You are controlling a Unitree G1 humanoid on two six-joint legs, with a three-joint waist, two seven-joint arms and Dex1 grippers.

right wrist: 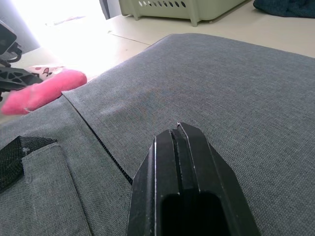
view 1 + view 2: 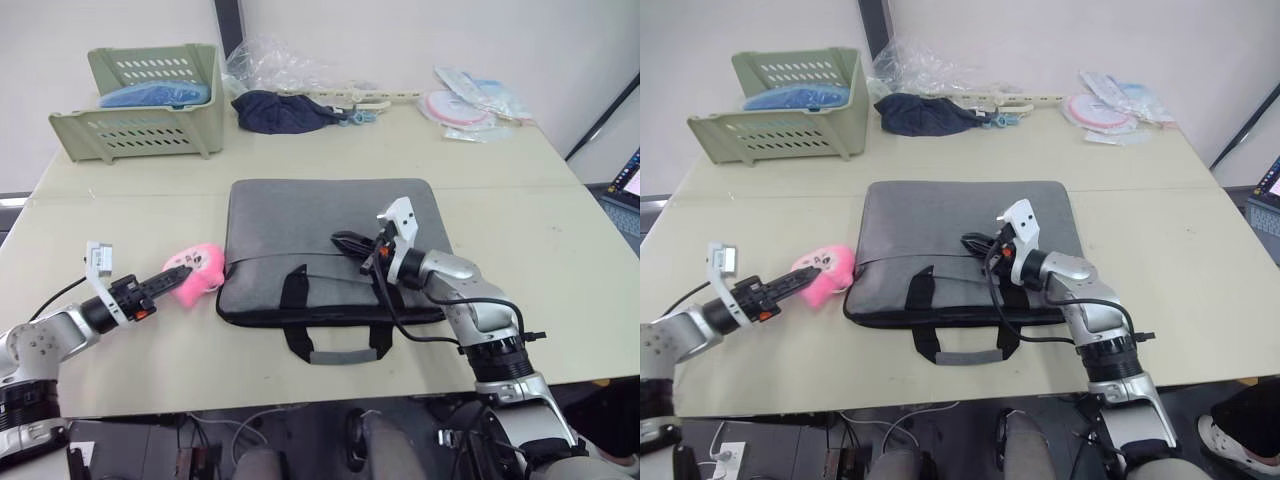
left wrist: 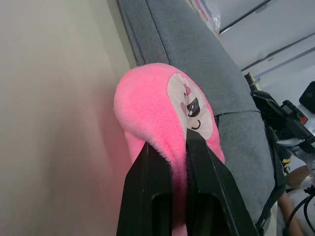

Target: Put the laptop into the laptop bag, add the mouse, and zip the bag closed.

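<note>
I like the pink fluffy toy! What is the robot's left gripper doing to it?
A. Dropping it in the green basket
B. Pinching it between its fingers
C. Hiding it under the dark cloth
B: in the left wrist view the left gripper is shut on the pink plush toy, beside the grey laptop bag.

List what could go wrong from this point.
1. The left gripper is shut on the pink plush toy, not a mouse, so the wrong item may end up in the bag.
2. The toy lies against the grey laptop bag; moving it could shift the bag.
3. The right gripper hovers shut over the bag, and its cable may snag the handle.
</note>
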